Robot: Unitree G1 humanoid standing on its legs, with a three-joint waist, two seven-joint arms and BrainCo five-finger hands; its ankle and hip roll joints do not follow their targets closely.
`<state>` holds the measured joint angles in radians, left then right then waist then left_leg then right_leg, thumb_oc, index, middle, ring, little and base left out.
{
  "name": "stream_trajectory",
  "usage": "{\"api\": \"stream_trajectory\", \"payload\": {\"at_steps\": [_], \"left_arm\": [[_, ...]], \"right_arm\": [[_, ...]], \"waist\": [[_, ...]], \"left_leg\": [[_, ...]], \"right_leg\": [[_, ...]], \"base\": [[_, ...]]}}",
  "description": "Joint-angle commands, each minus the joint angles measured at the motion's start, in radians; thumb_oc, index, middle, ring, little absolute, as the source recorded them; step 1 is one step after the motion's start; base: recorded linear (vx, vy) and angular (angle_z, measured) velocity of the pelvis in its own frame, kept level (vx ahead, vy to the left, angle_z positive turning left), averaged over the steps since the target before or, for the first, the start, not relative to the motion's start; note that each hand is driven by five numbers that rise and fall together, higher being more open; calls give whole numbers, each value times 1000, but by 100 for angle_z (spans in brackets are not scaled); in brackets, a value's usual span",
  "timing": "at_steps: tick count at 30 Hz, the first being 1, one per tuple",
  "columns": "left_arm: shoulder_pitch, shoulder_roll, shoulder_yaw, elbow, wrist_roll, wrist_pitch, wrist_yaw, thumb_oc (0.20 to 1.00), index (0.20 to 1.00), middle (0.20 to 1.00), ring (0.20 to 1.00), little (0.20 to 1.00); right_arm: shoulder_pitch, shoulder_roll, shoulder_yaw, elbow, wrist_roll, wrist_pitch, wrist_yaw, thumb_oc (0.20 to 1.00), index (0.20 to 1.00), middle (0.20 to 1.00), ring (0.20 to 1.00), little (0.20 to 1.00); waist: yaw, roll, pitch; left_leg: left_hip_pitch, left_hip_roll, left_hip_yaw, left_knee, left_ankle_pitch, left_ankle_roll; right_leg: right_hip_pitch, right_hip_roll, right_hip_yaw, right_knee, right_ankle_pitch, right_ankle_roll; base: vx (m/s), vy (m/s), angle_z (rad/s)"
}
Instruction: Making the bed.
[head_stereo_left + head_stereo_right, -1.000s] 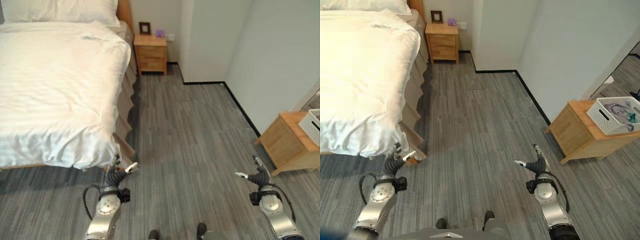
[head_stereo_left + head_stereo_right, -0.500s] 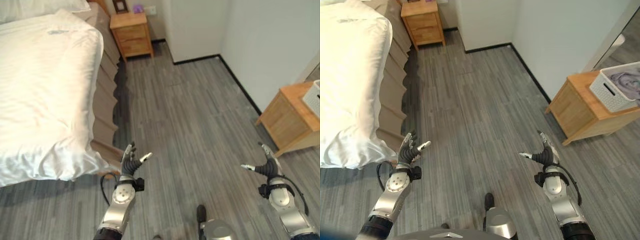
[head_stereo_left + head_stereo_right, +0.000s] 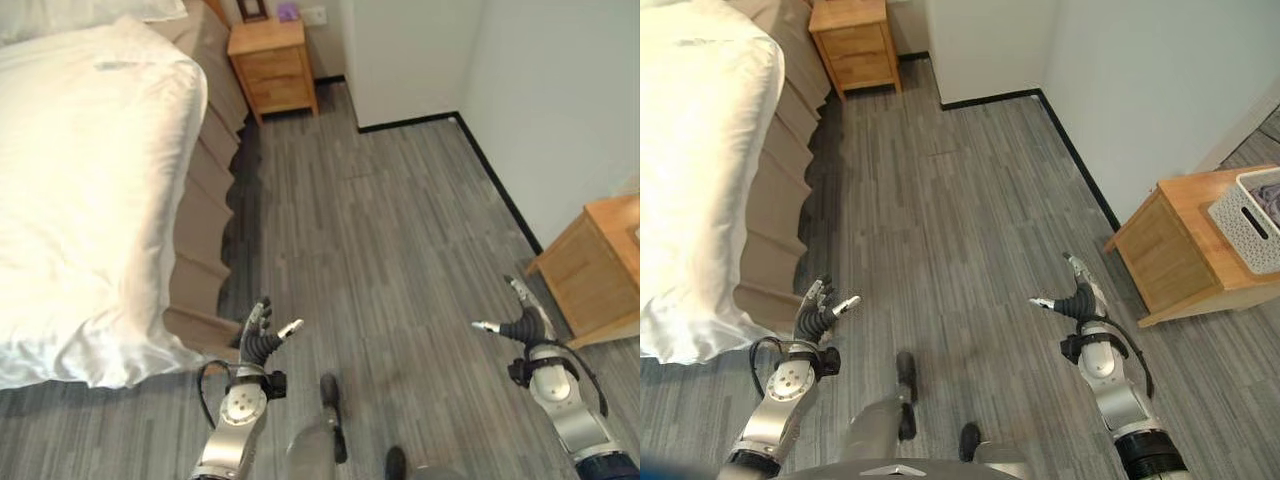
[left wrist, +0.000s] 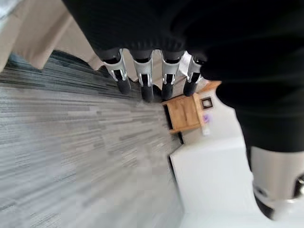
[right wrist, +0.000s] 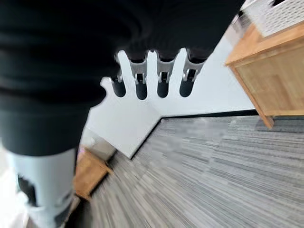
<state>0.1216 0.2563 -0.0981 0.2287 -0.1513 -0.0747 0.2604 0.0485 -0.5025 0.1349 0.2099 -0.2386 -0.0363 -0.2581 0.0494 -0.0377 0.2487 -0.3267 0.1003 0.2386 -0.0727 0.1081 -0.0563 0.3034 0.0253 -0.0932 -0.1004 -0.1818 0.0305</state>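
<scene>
Bed (image 3: 90, 180) with white duvet (image 3: 80, 250) lies along the floor's left side. Left hand (image 3: 262, 335) hovers over the floor just beside the bed's foot corner, fingers spread, empty. Right hand (image 3: 520, 322) hovers well apart near a wooden cabinet (image 3: 592, 272), fingers relaxed, empty.

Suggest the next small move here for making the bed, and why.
Probably reach the left hand toward the white duvet's drooping corner. Both hands are open and empty over the floor, the right hand far from the bed, so nothing is grasped yet.
</scene>
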Motion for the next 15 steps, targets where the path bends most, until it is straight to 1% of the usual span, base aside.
{"api": "stream_trajectory", "payload": {"at_steps": [1,2,3,4,5,6,7,8,9,10,11,12,13,14,15], "left_arm": [[15,23,16,-138,24,-44,-5,1000,1000,1000,1000,1000],[20,24,20,-139,22,-45,-2,1000,1000,1000,1000,1000],[16,30,18,-142,19,-42,-4,1000,1000,1000,1000,1000],[2,41,10,-126,12,-38,2,1000,1000,1000,1000,1000],[1,42,11,-125,12,-38,2,1000,1000,1000,1000,1000],[-14,53,8,-114,10,-33,9,1000,1000,1000,1000,1000],[-22,68,9,-110,12,-30,13,1000,1000,1000,1000,1000],[-35,84,7,-109,12,-31,18,1000,1000,1000,1000,1000],[-47,94,14,-110,15,-29,30,1000,1000,1000,1000,1000],[-55,101,16,-109,15,-29,36,1000,1000,1000,1000,1000],[-68,108,20,-110,11,-31,42,1000,1000,1000,1000,1000],[-66,112,24,-121,10,-36,35,1000,1000,1000,1000,1000],[-66,112,25,-122,10,-36,34,1000,1000,1000,1000,1000],[-68,112,24,-122,11,-35,32,1000,1000,1000,1000,1000],[-72,110,26,-121,11,-35,32,1000,1000,1000,1000,1000]], "right_arm": [[-5,-27,-36,-79,-39,-43,9,1000,1000,1000,1000,1000],[-2,-18,-33,-85,-55,-42,17,1000,1000,1000,1000,1000],[0,-14,-28,-82,-67,-43,17,1000,1000,1000,1000,1000],[0,1,-13,-76,-87,-35,15,1000,1000,1000,1000,1000],[-1,2,-13,-75,-87,-35,15,1000,1000,1000,1000,1000],[-14,4,-2,-69,-100,-26,17,1000,1000,1000,1000,1000],[-28,5,7,-72,-106,-23,17,1000,1000,1000,1000,1000],[-42,5,14,-81,-107,-26,11,1000,1000,1000,1000,1000],[-56,9,17,-90,-112,-24,10,1000,1000,1000,1000,1000],[-61,13,19,-100,-118,-23,7,1000,1000,1000,1000,1000],[-72,12,26,-103,-122,-24,5,1000,1000,1000,1000,1000],[-77,8,20,-126,-121,-25,13,1000,1000,1000,1000,1000],[-76,8,20,-127,-121,-24,14,1000,1000,1000,1000,1000],[-77,11,17,-128,-118,-26,15,1000,1000,1000,1000,1000],[-73,15,6,-134,-107,-28,12,1000,1000,1000,1000,1000]], "waist": [[32,23,-49],[41,11,-62],[47,0,-71],[48,-39,-80],[52,-37,-82],[43,-47,-75],[39,-47,-68],[24,-50,-61],[20,-38,-55],[13,-25,-51],[5,-22,-45],[-14,-15,-46],[-18,-14,-46],[-32,-15,-44],[-54,-20,-46]], "left_leg": [[63,62,6,5,83,-44],[69,55,4,11,100,-38],[76,48,7,19,101,-27],[123,12,22,23,61,0],[120,17,25,24,63,0],[159,-1,30,24,35,16],[187,-6,35,26,14,29],[229,-18,31,21,-13,39],[264,-7,34,17,-33,46],[289,4,32,13,-50,50],[316,10,33,5,-68,46],[354,14,25,-9,-90,34],[354,16,21,-8,-94,32],[379,14,14,-13,-112,26],[414,14,-4,-15,-140,15]], "right_leg": [[45,-120,47,13,-54,84],[64,-135,56,13,-49,91],[66,-151,60,47,-42,102],[12,-199,58,210,30,150],[7,-197,64,211,33,149],[-53,-217,73,325,142,188],[-102,-223,87,427,226,209],[-144,-229,90,513,280,217],[-202,-247,71,574,317,215],[-246,-268,38,602,319,194],[-293,-300,-10,590,289,176],[-339,-302,-71,501,222,160],[-335,-302,-77,501,217,159],[-360,-281,-92,458,168,150],[-387,-247,-106,355,144,142]], "base": [[625,141,-58],[428,86,-50],[712,160,-64],[500,128,-47],[387,116,-32],[205,93,-21],[367,129,-10],[388,125,5],[390,96,28],[417,73,27],[546,19,21],[451,-6,15],[441,-28,45],[407,-66,79],[587,-109,103]]}}
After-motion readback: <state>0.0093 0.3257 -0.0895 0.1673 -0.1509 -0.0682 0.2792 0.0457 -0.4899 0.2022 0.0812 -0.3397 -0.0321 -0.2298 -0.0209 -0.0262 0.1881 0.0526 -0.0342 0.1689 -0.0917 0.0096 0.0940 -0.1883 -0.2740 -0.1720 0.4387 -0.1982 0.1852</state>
